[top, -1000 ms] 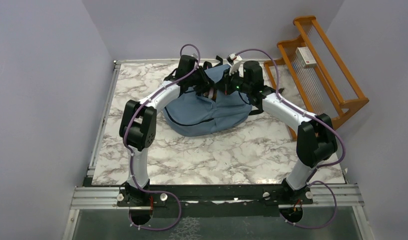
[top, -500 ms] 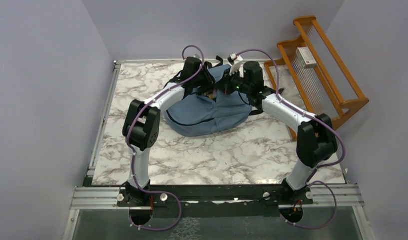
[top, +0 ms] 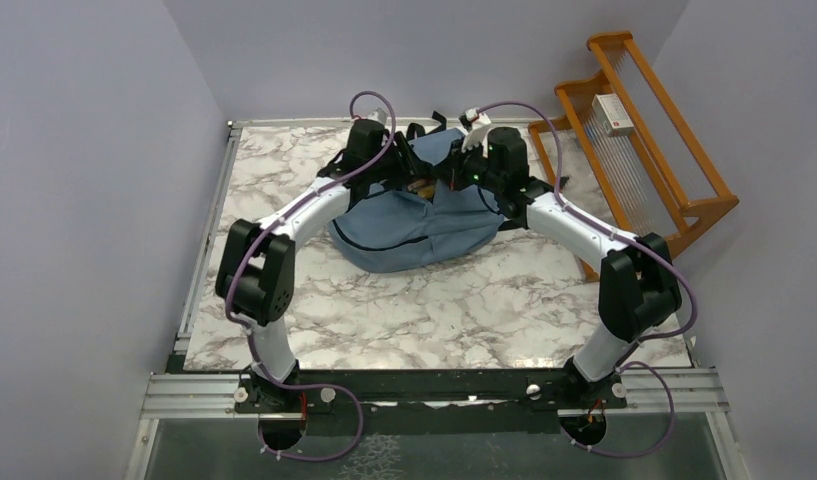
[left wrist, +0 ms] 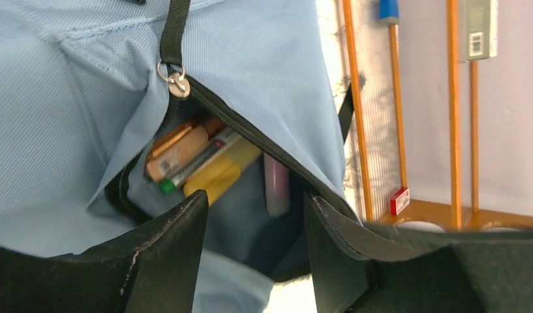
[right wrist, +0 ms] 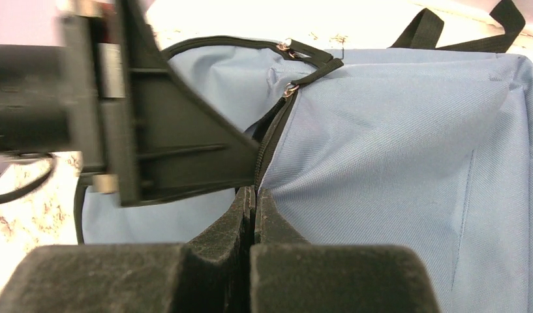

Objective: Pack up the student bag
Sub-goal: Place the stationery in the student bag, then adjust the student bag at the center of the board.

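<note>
Right gripper (right wrist: 254, 195) clamps the student bag (top: 414, 235) at its zipper; left gripper (left wrist: 254, 208) gapes apart; the bag's strapped end points up-frame.

The top camera is looking down from above and behind the near edge, taking in the whole counter (top: 424, 300). Both wrist cameras are sitting very close to the student bag (left wrist: 68, 98) near the far edge. The left one is facing the right edge past its own fingers (left wrist: 166, 254), and the right one is facing leftward past its fingers (right wrist: 224, 228). All three views are sharing the bag.
</note>
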`<state>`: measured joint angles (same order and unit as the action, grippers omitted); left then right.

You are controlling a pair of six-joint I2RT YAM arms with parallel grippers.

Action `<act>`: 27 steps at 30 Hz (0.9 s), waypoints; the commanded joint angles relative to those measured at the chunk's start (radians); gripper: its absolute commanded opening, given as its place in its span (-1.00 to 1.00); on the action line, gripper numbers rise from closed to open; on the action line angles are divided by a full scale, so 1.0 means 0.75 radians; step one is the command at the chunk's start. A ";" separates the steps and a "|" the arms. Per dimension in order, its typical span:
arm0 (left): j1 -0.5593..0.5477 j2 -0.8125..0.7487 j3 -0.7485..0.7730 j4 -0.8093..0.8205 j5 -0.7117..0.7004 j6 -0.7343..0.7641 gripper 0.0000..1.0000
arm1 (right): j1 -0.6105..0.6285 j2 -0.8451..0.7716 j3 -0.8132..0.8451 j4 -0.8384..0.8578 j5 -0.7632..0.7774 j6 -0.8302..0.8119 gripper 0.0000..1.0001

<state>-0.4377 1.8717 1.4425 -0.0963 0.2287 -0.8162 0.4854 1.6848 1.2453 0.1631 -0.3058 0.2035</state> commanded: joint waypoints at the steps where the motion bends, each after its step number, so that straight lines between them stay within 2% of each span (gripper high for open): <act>1: 0.033 -0.246 -0.128 0.025 0.017 0.114 0.14 | 0.017 -0.084 0.013 0.079 0.034 0.014 -0.99; 6: 0.100 -0.533 -0.297 -0.013 -0.098 0.162 0.13 | 0.017 -0.070 0.047 0.009 -0.013 -0.032 -0.99; 10: 0.193 -0.611 -0.350 -0.041 -0.136 0.197 0.22 | 0.016 -0.023 0.106 -0.111 -0.136 -0.090 -0.99; 16: 0.253 -0.516 -0.307 -0.047 -0.014 0.316 0.28 | 0.050 0.067 0.109 -0.271 -0.201 -0.144 -0.98; 20: 0.256 -0.408 -0.262 -0.018 0.092 0.367 0.29 | 0.074 0.136 0.104 -0.276 -0.196 -0.152 -0.96; 24: 0.255 -0.307 -0.216 -0.008 0.174 0.387 0.30 | 0.086 0.197 0.099 -0.232 -0.179 -0.134 -0.89; 27: 0.254 -0.270 -0.215 0.008 0.190 0.385 0.32 | 0.091 0.224 0.098 -0.230 -0.174 -0.125 -0.75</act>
<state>-0.2478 1.6428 1.2385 -0.1135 0.2947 -0.5587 0.5373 1.8198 1.3048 0.0063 -0.3935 0.1036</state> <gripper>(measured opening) 0.651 0.088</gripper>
